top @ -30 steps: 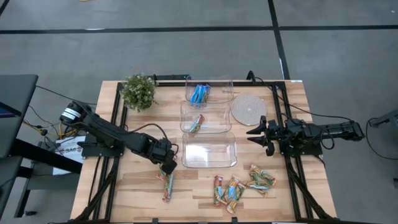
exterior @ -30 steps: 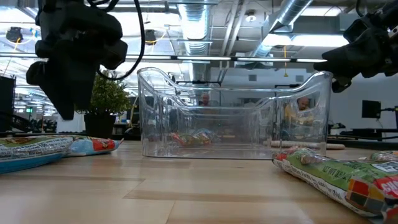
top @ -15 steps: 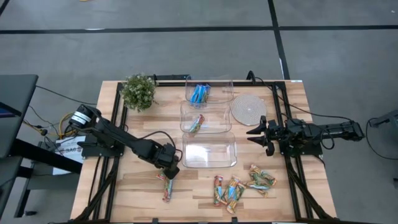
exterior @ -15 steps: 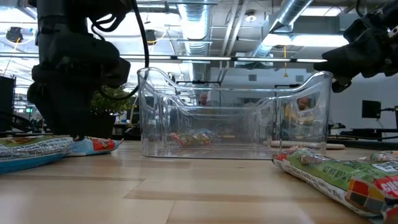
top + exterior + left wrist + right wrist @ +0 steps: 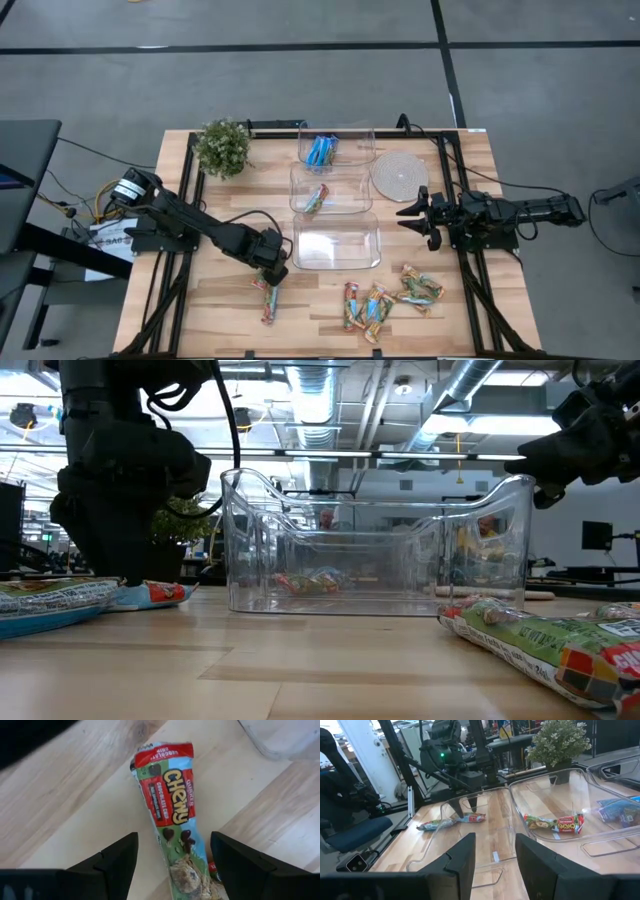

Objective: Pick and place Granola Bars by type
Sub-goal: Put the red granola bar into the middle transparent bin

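High view: a light wooden bench (image 5: 220,300) stands on grey flooring crossed by dark seams, with black frame rails along both sides. Three clear tubs run down its middle: the far tub (image 5: 336,146) holds blue bars (image 5: 321,151), the middle tub (image 5: 331,188) holds one red-green bar (image 5: 316,199), and the near tub (image 5: 336,241) has nothing in it. A potted plant (image 5: 223,147) sits at the far left corner and a round woven mat (image 5: 399,175) lies right of the tubs. The left pincer (image 5: 270,272) is down at the bench just left of the near tub, fingers spread either side of a red-and-blue Chewy bar (image 5: 172,815) lying flat. A second bar (image 5: 269,301) lies just nearer the front edge. A loose cluster of bars (image 5: 385,298) lies front right, with bare wood between it and the left pair. The right pincer (image 5: 412,214) hovers right of the near tub, fingers partly spread, holding nothing. The low view shows a workshop with ceiling ducts behind.
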Robot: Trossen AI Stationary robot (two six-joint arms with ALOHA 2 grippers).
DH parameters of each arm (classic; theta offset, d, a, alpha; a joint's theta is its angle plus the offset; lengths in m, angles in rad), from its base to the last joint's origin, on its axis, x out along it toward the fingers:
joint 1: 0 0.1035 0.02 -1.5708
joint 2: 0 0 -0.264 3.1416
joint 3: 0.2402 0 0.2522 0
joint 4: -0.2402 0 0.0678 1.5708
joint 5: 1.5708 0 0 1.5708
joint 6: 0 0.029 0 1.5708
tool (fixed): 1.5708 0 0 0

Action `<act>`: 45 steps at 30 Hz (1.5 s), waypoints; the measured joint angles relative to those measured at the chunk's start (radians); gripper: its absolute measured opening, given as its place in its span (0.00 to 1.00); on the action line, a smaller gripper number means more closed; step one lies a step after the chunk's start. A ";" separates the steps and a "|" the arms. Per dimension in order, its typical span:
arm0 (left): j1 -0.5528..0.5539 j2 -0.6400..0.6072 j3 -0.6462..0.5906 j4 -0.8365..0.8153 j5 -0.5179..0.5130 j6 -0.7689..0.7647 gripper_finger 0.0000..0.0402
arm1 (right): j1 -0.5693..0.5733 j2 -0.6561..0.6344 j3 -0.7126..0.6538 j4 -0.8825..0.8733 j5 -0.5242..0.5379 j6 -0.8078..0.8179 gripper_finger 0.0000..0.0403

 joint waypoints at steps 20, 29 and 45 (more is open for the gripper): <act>-0.012 -0.004 -0.076 0.098 -0.006 -0.025 0.60 | 0.000 0.000 0.000 0.000 0.000 0.000 0.33; -0.012 -0.004 -0.080 0.095 -0.007 -0.026 0.51 | 0.000 0.000 0.000 0.000 0.000 0.000 0.33; -0.009 -0.002 -0.082 0.103 0.001 -0.028 0.12 | 0.000 0.000 0.000 0.000 0.000 0.000 0.33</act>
